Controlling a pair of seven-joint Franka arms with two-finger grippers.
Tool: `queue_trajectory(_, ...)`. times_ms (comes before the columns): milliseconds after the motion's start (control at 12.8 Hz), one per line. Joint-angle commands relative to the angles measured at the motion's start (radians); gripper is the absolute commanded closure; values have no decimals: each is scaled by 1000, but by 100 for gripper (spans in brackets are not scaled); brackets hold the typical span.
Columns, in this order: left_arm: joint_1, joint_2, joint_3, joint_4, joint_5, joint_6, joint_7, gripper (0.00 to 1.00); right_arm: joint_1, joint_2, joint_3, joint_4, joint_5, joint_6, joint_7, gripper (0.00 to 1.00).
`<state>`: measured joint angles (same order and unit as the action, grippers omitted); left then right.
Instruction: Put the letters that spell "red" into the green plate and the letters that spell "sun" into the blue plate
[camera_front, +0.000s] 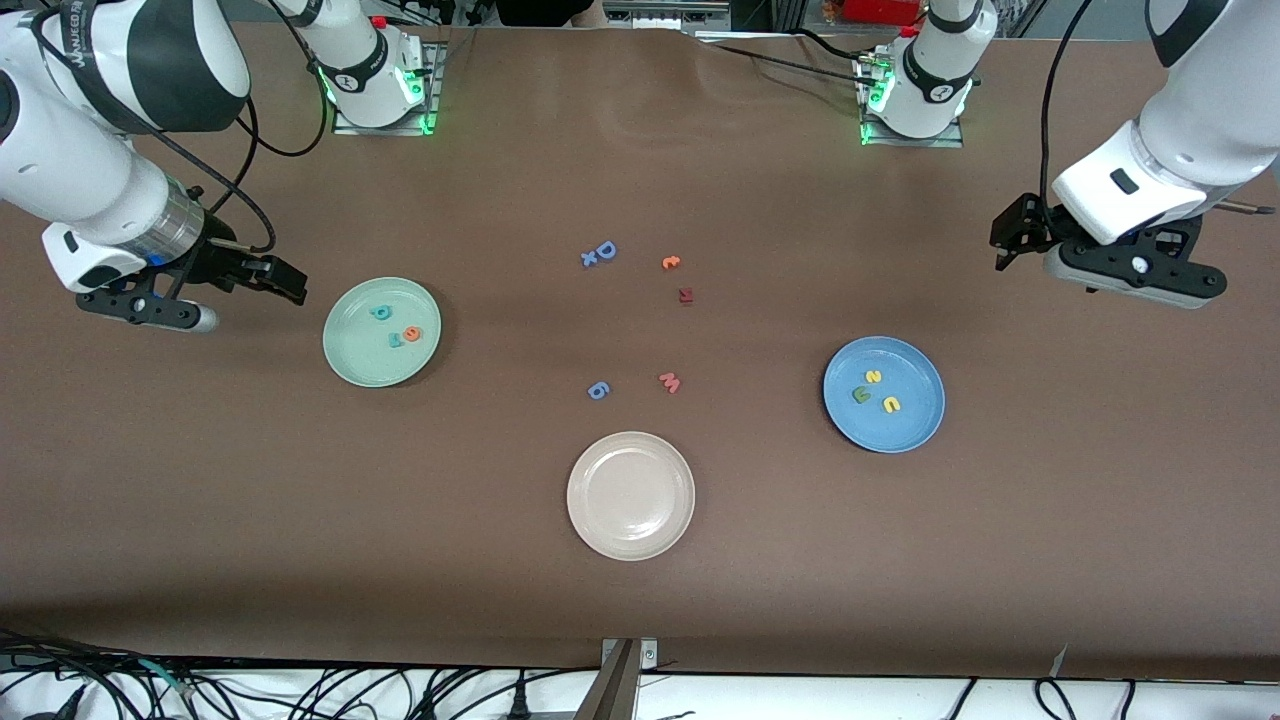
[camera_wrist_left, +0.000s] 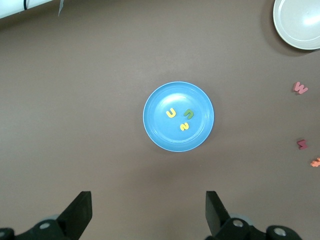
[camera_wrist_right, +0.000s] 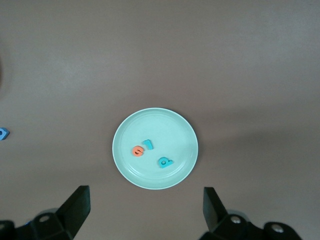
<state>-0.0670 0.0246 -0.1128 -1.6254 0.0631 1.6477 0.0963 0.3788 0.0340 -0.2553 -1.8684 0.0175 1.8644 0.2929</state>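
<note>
Already, in the front view, the round pale mint-green plate (camera_front: 381, 332) carries three tiny foam letters: a teal "d" (camera_front: 380, 312), a thin teal "r" (camera_front: 397, 340) and an orange round "e" (camera_front: 412, 334), the last two touching. The right gripper (camera_front: 290, 283) hangs in the air just beside this plate, toward the right arm's end of the table, released and holding nothing. At the left arm's end the left gripper (camera_front: 1010, 240) hangs released as well, above bare table near the round mid-blue plate (camera_front: 884, 394), which holds a yellow "s" (camera_front: 873, 377), a green arch-shaped letter (camera_front: 861, 394) and a yellow arch-shaped letter (camera_front: 890, 403). Between the two plates lie loose foam pieces on the brown table (camera_front: 200, 480): a larger blue "D" (camera_front: 604, 251), a small orange letter (camera_front: 670, 262), a dark red letter (camera_front: 686, 295), a pink "w" (camera_front: 670, 382) and a small blue letter (camera_front: 598, 390), with a round cream-white plate (camera_front: 630, 495) nearest the camera. From the left wrist view, the black fingers (camera_wrist_left: 80, 212) stand wide apart and empty, with the blue plate (camera_wrist_left: 155, 125) ahead of them and its three letters clustered near its middle. From the right wrist view, the fingers (camera_wrist_right: 75, 205) are likewise spread with nothing between them, the green plate (camera_wrist_right: 125, 165) lying just ahead with its "e" (camera_wrist_right: 138, 150), "r" (camera_wrist_right: 148, 145) and "d" (camera_wrist_right: 164, 162) inside.
</note>
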Motion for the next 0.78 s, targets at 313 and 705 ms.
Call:
queue_trajectory(313,26,-38,-24,-44,12,1,17,0,-3,-16,2,-5,-11,-31,-5,0)
queue_trajectory(705,29,-35,-21,-31,7,3,16,0,-6,-23,1,-2,-13,-31,-3,0)
